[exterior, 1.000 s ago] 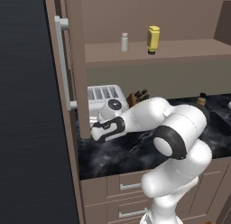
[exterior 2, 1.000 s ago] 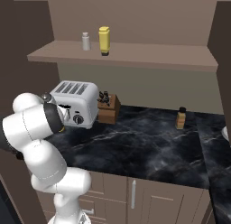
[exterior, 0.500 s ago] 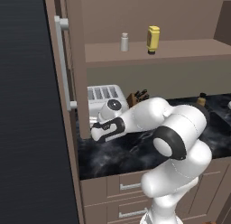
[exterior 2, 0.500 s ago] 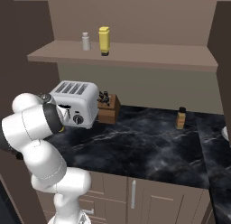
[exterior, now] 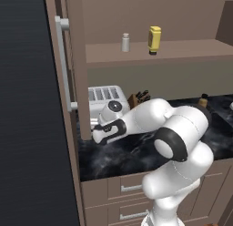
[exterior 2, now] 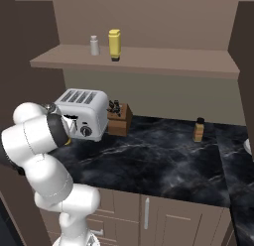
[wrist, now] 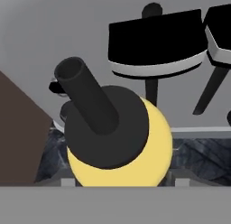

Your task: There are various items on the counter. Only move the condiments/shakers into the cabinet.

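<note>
One yellow squeeze bottle (wrist: 119, 144) with a dark nozzle sits directly ahead of the gripper (exterior: 94, 127), apparently clamped between its half-closed jaws beside the toaster (exterior: 105, 101), ready to join the shaker (exterior: 125, 42) and yellow bottle (exterior: 154, 39) above on the cabinet shelf (exterior: 182, 51).

Right up close, a yellow squeeze bottle (wrist: 149, 151) with its dark cap and pointed nozzle (wrist: 88, 94) aimed at us; behind it the silver toaster (wrist: 54, 33) with black levers (wrist: 155, 42), black marble table (wrist: 198, 160) below.
</note>
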Controlling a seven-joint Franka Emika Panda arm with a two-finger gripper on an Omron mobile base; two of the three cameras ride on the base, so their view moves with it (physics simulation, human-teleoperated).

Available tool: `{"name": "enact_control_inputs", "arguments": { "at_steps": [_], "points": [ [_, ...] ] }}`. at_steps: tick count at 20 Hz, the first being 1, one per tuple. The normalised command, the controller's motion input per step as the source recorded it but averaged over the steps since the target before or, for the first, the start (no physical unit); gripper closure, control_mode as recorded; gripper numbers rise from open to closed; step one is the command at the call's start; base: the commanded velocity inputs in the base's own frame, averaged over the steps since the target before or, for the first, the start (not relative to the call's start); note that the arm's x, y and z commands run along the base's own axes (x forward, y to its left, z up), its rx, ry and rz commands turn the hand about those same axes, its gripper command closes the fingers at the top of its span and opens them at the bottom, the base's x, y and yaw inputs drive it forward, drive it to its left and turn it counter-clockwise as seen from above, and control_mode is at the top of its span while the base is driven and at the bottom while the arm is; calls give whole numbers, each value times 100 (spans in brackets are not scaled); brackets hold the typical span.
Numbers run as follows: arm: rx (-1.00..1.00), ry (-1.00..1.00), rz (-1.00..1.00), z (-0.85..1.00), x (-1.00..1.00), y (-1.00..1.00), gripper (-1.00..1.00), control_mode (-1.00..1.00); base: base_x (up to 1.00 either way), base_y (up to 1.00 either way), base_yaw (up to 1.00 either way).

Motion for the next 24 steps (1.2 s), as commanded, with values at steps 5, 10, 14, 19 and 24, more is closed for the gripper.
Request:
{"name": "enact_control_inputs", "arguments": {
  "at_steps": [5, 10, 14, 19, 24],
  "points": [
    [-5, 0, 0, -3, 3, 0, -100, -100, 0, 0, 0],
    [-9, -4, 0, -12, 7, 0, -100, -100, 0, 0, 0],
    [-8, -5, 0, -15, 6, -1, -100, -100, 0, 0, 0],
    [-5, 0, 0, -10, 0, 0, -100, -100, 0, 0, 0],
    [-1, 0, 0, -4, 0, 0, 100, -100, 0, 0, 0]
  ]
}}
